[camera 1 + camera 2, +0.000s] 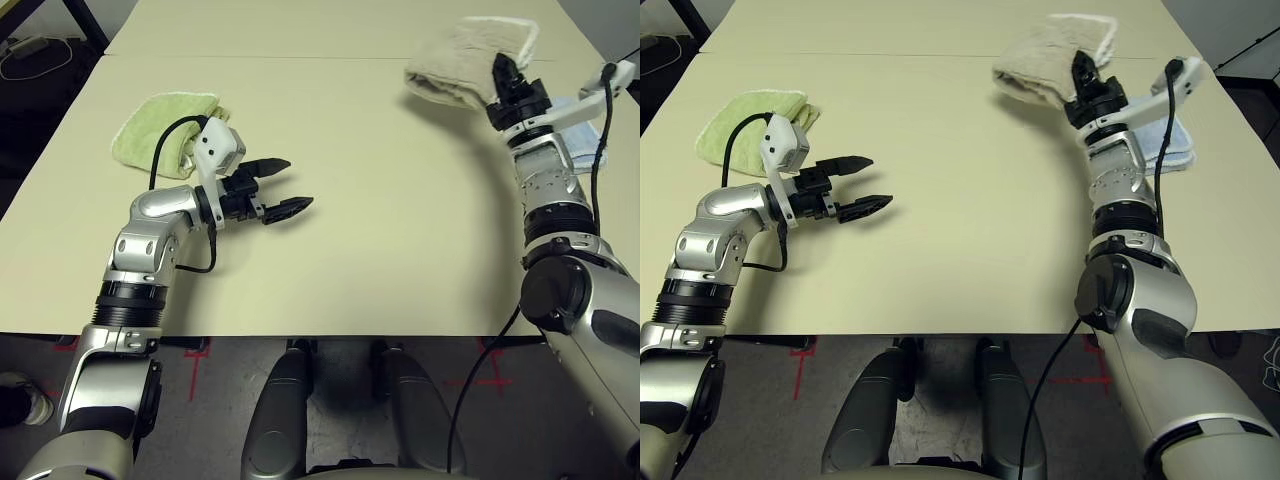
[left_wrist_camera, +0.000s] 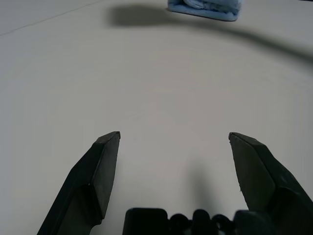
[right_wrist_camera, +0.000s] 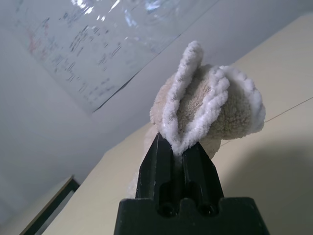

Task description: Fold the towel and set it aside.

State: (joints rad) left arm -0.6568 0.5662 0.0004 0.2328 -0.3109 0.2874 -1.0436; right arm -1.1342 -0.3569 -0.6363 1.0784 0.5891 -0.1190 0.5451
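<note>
The towel (image 1: 462, 62) is a beige terry cloth with white edging, folded over and hanging in the air above the far right of the table. My right gripper (image 1: 503, 68) is shut on its edge; in the right wrist view the white-trimmed folds (image 3: 205, 103) bunch up out of the closed fingers (image 3: 155, 161). My left gripper (image 1: 282, 186) hovers low over the table at the left, open, nothing between its fingers (image 2: 105, 166).
A folded light green towel (image 1: 160, 128) lies at the left, just behind my left wrist. A folded light blue towel (image 1: 1170, 145) lies on the right beside my right forearm. The cream table (image 1: 380, 230) spans the view; its front edge is close to me.
</note>
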